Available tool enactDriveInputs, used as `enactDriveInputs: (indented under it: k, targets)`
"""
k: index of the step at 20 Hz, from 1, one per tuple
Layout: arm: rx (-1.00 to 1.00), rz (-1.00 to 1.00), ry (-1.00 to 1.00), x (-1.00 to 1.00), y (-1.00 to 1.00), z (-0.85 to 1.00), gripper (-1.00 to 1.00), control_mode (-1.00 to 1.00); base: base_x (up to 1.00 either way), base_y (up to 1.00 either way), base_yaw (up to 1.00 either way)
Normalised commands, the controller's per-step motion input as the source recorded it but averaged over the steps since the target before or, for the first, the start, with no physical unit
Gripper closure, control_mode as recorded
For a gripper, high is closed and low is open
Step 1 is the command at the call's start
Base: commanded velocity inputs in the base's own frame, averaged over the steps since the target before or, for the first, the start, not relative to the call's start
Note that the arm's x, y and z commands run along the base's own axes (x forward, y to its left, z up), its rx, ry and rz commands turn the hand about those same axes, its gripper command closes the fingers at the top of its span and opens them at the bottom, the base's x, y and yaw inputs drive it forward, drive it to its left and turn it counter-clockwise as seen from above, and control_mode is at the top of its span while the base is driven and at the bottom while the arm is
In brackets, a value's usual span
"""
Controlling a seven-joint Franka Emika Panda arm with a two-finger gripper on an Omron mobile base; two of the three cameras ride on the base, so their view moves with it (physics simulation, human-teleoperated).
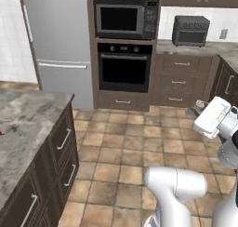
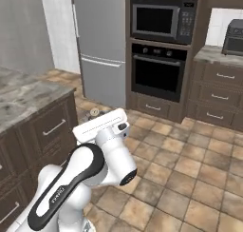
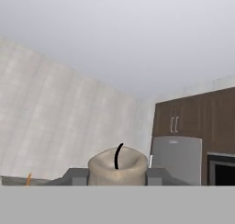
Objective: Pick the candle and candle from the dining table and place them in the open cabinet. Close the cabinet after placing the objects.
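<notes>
The short pale beige candle (image 3: 108, 169) with a black wick sits between my two dark fingertips (image 3: 75, 176), and the gripper (image 3: 117, 176) is shut on it. The hand is raised over the tiled floor, away from the dining table (image 1: 28, 114), and the candle peeks out beyond the white hand (image 1: 200, 103) (image 2: 94, 112). A thin orange stick (image 3: 28, 178), probably the taper candle, shows low at the left of the hand view. Dark brown cabinet doors (image 3: 174, 122) with vertical bar handles hang above the fridge.
A grey fridge (image 1: 58, 40) stands beside a built-in microwave (image 1: 125, 17) and oven (image 1: 124, 67). A toaster oven (image 1: 190, 30) rests on the back counter over drawers (image 1: 179, 79). The table's drawer fronts (image 1: 62, 144) face the tiled floor (image 1: 125, 147).
</notes>
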Motion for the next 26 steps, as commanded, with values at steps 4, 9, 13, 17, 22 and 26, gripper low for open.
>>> enactDriveInputs:
  k: [4,9,13,17,22,26]
  targets:
    - [0.0,0.0,0.0,0.0,0.0,0.0,1.0,1.0,-0.16,0.45,-0.59]
    - [0.0,0.0,0.0,0.0,0.0,0.0,1.0,1.0,-0.06,1.0,-0.61]
    - [0.0,0.0,0.0,0.0,0.0,0.0,1.0,1.0,-0.11,0.86,-0.73]
    - [0.0,0.0,0.0,0.0,0.0,0.0,1.0,1.0,-0.13,0.6,-0.79]
    - [0.0,0.0,0.0,0.0,0.0,0.0,1.0,1.0,-0.23,0.13,-0.84]
    - [0.0,0.0,0.0,0.0,0.0,0.0,1.0,1.0,-0.27,0.02,-0.85]
